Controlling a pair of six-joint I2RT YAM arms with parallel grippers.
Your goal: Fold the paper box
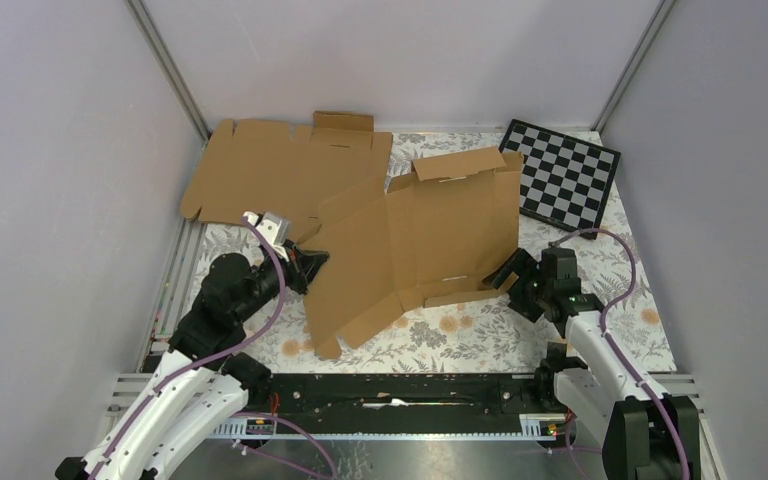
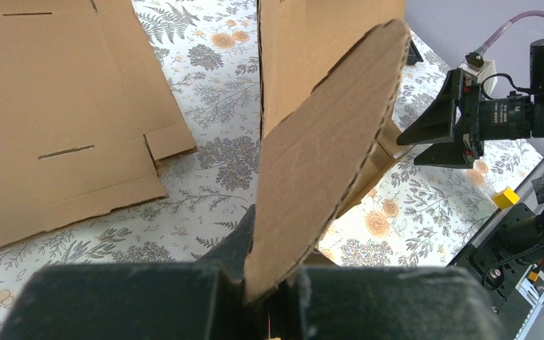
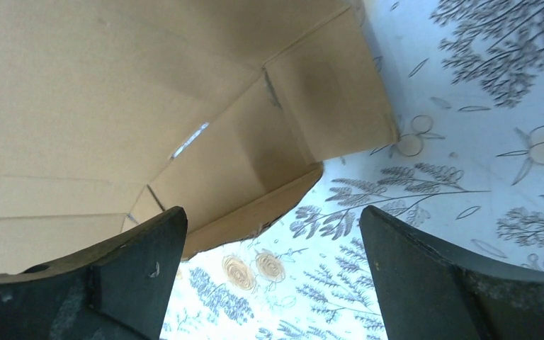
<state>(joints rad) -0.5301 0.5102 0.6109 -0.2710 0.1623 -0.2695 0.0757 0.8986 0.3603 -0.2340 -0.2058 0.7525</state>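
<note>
Pinching a left flap of the paper box with my left gripper, clamped tight. Right gripper gapes wide beside its right edge, holding nothing. Box half raised mid-table. I'd catch that right wall squarely before folding, clear of the spare sheet behind.

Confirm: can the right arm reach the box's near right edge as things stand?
Probably yes. The right claw is open right beside the paper box, whose edge sits just ahead of its fingers; nothing stands between them.
</note>
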